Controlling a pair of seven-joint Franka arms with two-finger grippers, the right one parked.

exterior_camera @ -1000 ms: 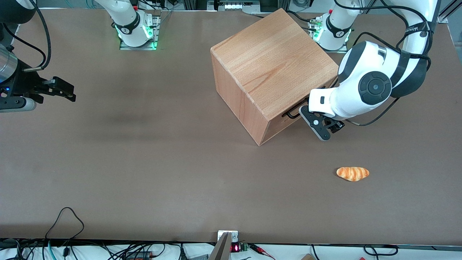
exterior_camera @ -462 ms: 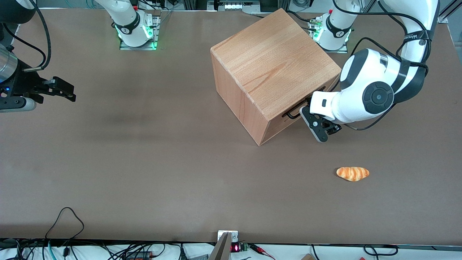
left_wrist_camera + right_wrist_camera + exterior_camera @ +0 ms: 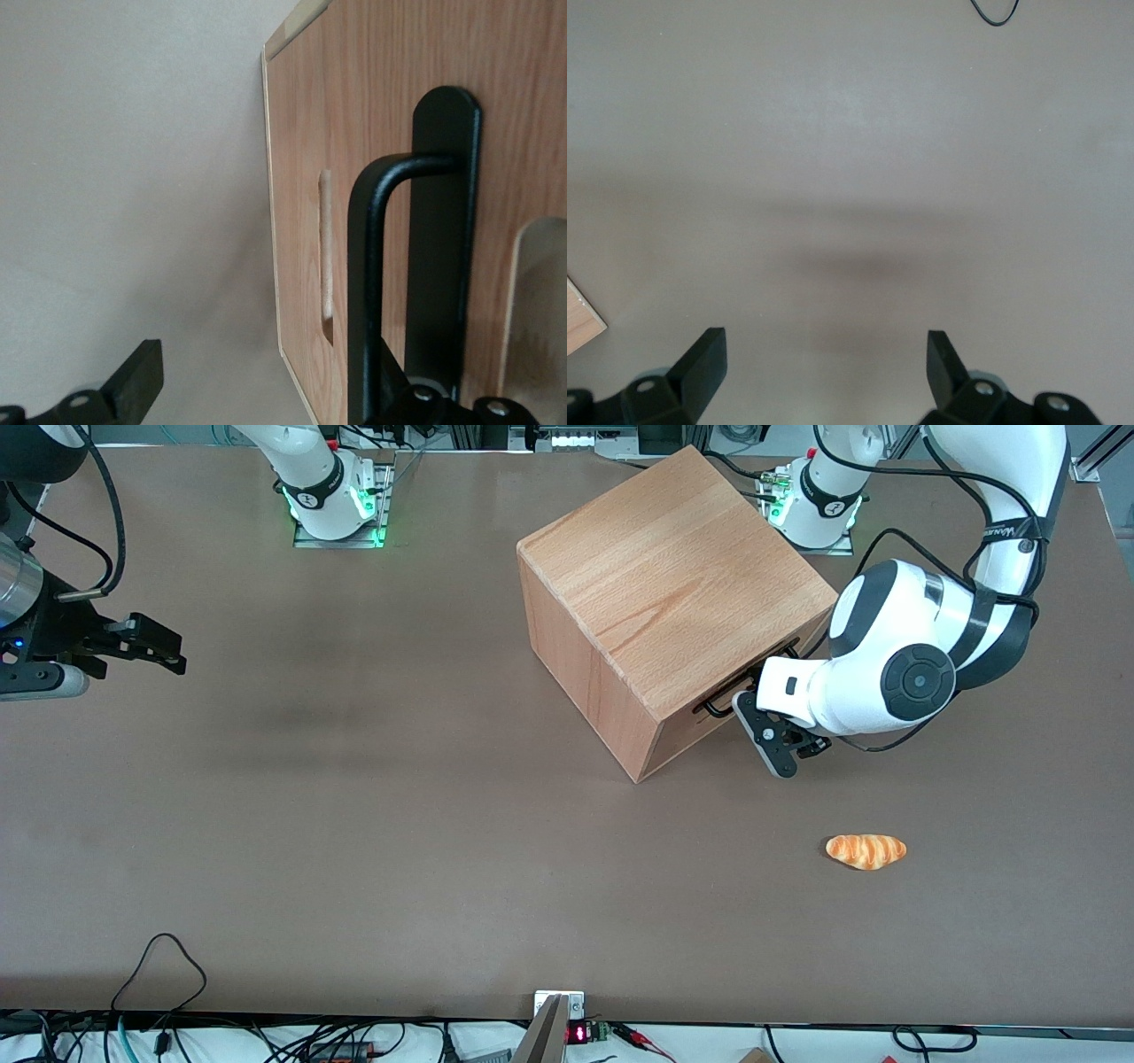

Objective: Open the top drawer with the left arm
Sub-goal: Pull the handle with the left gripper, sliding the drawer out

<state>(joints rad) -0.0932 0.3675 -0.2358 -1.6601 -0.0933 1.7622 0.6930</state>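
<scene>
- One pincer (image 3: 769,731) is seen on the left arm (image 3: 895,677), set right at the front face of the wooden cabinet (image 3: 673,576), high against that face and near the cabinet's top edge.
- Its fingers are spread: in the wrist view one finger (image 3: 133,381) is seen apart from the cabinet over bare worktop, while the other finger (image 3: 425,403) is placed right by the black bar handle (image 3: 372,292), which rises from between the two.
- The handle is not pinched; whether the nearer finger touches the bar cannot be told.
- The top drawer (image 3: 753,682) is found directly ahead of the pincer, its wood front (image 3: 354,106) lying level with the cabinet face, so it is shut.
- A croissant-shaped bread piece (image 3: 866,850) is laid on the worktop, nearer to the front camera than the pincer and well apart from it.
</scene>
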